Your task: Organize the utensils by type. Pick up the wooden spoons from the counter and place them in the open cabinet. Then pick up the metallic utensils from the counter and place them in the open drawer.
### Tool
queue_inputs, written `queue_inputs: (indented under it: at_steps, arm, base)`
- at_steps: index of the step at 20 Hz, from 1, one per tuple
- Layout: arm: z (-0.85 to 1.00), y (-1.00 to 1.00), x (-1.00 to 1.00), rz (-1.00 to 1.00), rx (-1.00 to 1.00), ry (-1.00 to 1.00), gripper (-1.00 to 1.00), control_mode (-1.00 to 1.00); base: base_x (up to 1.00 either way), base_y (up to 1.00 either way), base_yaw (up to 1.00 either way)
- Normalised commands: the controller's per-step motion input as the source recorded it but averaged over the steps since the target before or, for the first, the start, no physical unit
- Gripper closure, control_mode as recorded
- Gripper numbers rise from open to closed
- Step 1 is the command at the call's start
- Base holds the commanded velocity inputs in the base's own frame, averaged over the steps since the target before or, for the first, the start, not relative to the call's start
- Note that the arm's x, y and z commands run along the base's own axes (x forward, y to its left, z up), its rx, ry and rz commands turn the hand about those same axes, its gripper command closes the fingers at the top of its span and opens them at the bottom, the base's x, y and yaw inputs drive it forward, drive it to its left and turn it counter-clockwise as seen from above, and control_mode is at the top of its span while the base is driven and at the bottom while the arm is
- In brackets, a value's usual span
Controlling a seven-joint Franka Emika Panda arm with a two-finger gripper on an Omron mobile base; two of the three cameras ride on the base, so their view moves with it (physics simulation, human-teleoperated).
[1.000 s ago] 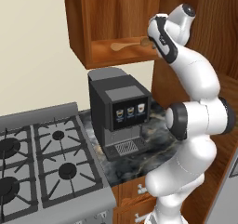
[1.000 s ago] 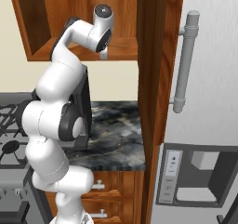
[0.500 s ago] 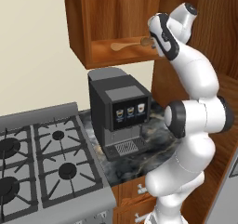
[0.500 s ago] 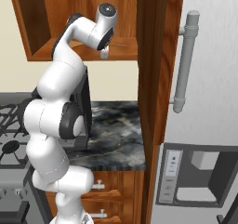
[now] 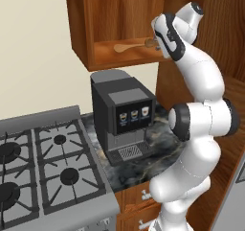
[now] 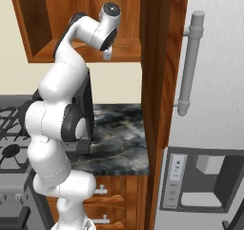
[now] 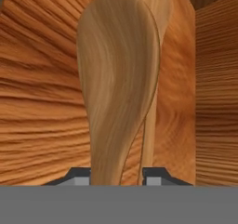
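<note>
Inside the open reddish-brown wooden cabinet (image 5: 119, 24), near its right wall, I see my gripper (image 7: 115, 174) pinching the oval-bowled orange-brown wooden spoon (image 7: 118, 86); a second wooden utensil (image 7: 153, 79) lies just behind it, and from the left one spoon rests on the shelf floor

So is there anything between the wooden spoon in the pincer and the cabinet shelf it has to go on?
Nothing visible. The pincer already holds the wooden spoon inside the open cabinet, just above its shelf. A second wooden utensil lies beyond it.
</note>
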Motion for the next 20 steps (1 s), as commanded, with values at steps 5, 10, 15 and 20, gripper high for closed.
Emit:
queue_inputs:
  at_steps: [5,10,15,20]
  arm:
    - [-0.3,0.06,0.14,0.02,0.0,0.0,-1.0,-1.0]
    - [-0.3,0.0,0.17,0.02,0.0,0.0,-1.0,-1.0]
    - [-0.27,0.0,0.16,0.02,0.0,0.0,-1.0,-1.0]
    - [-0.21,0.0,-0.02,0.01,0.0,0.0,-1.0,-1.0]
  base:
    - [0.0,0.0,0.0]
    - [0.0,0.0,0.0]
    - [0.0,0.0,0.0]
    - [0.0,0.0,0.0]
